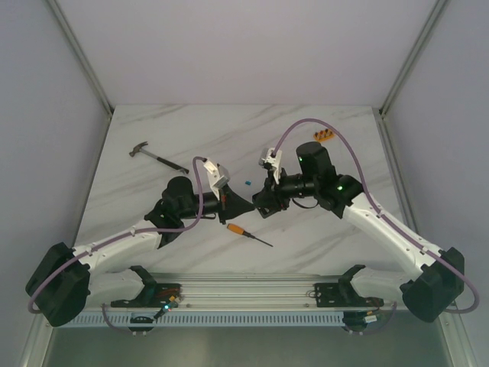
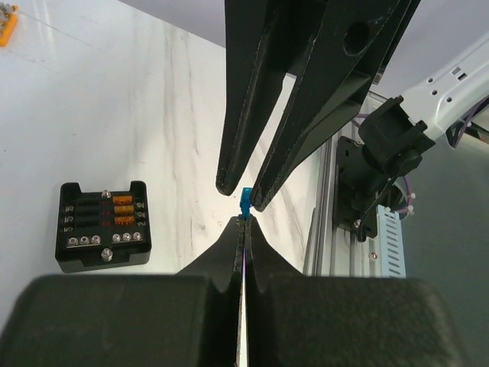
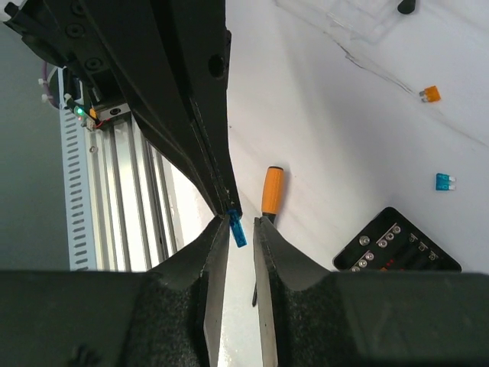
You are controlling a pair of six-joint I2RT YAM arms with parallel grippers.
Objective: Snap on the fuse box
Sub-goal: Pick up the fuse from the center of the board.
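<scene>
While my left hand (image 2: 244, 223) pinched the blue fuse (image 2: 245, 200) at its very tips, jaws shut on it, my right hand (image 3: 241, 225) stood narrow around the same fuse, with a gap on at least one side and not gripping it.

The handover looked like the weak point. Had my left hand let go before the right had bitten, the fuse would have dropped to the surface (image 1: 191, 130). Had the right closed off-centre, it could have twisted the fuse out of both grips, and the four fingertips were close enough to knock each other.

The fuse box (image 2: 103, 227) lay flat near the middle of the surface, just beside the spot under the hands, its orange fuses facing up. In the top view I could not pick it out from the dark hands, so I judged its place from the wrist views only. A low sweep of either hand could have shoved it.

The screwdriver (image 3: 272, 191) lay toward the near edge, crowding that side. Toward the far edge there was more room, with the hammer (image 1: 157, 157) nearer the left edge and the orange block (image 1: 326, 136) by the far right corner.
</scene>
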